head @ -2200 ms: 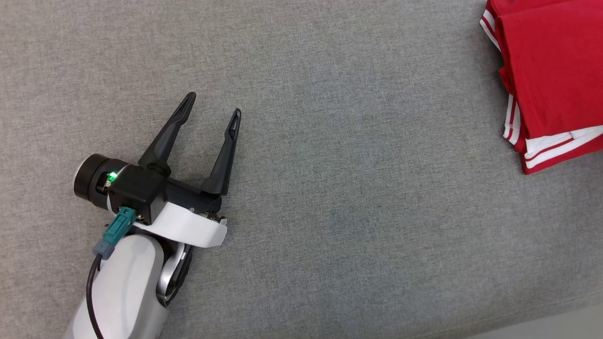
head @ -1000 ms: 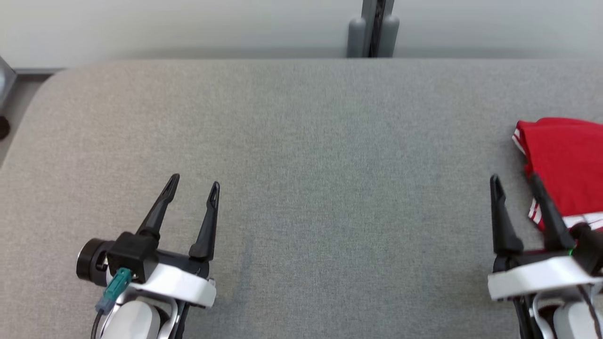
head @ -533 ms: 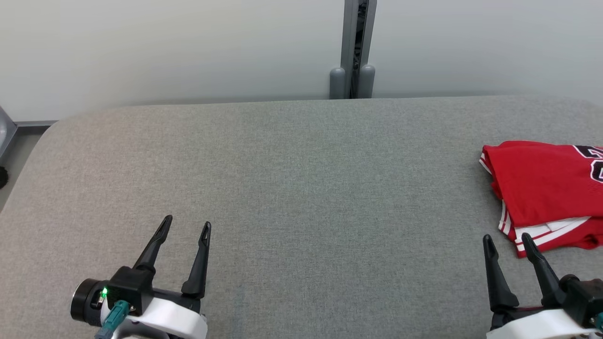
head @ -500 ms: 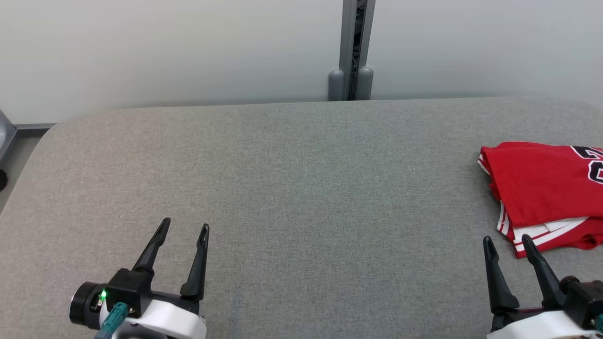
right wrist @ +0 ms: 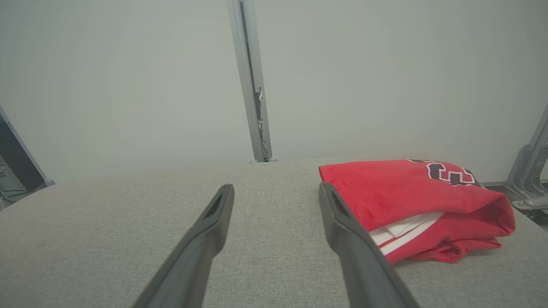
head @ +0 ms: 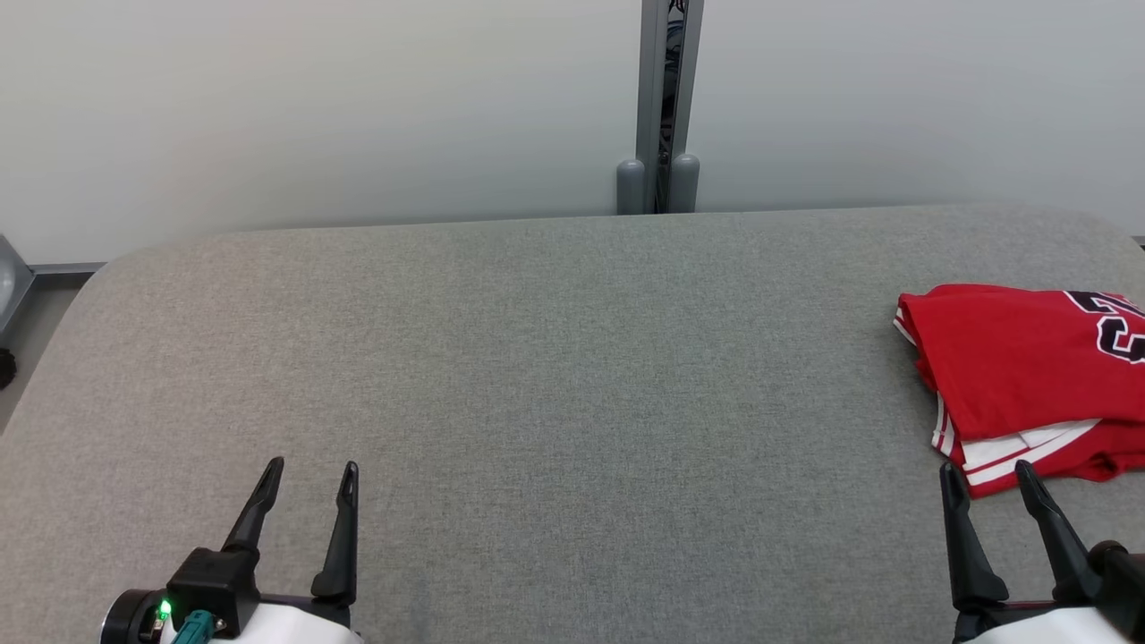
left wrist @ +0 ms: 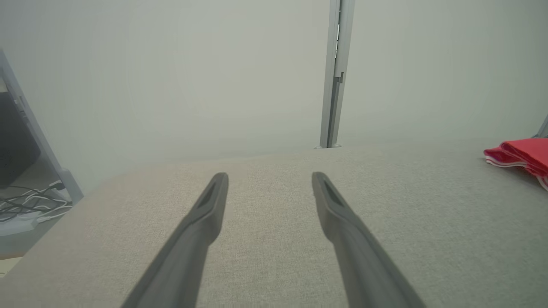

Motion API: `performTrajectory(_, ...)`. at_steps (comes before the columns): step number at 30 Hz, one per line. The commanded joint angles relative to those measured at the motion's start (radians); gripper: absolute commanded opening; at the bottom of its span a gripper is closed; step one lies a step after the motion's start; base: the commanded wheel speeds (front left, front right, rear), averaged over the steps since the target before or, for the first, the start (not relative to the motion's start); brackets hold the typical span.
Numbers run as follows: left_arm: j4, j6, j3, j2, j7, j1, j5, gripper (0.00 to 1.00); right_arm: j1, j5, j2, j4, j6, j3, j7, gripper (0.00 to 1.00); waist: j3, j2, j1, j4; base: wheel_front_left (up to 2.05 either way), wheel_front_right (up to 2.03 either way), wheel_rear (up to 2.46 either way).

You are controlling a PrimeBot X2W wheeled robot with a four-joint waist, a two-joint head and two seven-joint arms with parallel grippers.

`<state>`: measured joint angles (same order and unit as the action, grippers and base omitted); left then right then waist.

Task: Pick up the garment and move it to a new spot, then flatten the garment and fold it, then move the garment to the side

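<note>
Left gripper [head: 311, 465] and right gripper [head: 984, 469]: jaws apart, empty.
Red garment [head: 1011, 376] lies folded, white trim showing, on the grey table's [head: 572, 358] right side.

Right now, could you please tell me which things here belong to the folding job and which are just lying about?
Job: folded red garment, grey table, left gripper, right gripper, both with fingers open.
Lying about: grey post behind the table, cables on the floor, metal bracket.
</note>
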<state>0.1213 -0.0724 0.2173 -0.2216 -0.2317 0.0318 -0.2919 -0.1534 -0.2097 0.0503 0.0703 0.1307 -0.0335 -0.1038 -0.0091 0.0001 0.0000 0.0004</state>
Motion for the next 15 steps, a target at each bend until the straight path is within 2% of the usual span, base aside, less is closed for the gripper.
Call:
performTrajectory(1, -0.006, -0.01, -0.004, -0.006, 0.0, 0.01, 0.002, 1.0, -0.01, 0.007, 0.002, 0.005, 0.0, -0.008, 0.007, 1.0, -0.001, -0.0001, 0.0, 0.003, 0.0, 0.0, 0.0)
performTrajectory(15, -0.02, -0.036, -0.003, 0.004, 0.007, 0.005, -0.016, 1.0, 0.0, -0.003, 0.002, 0.014, 0.0, -0.015, 0.017, 1.0, 0.0, -0.0001, 0.0, 0.011, 0.0, 0.0, 0.0)
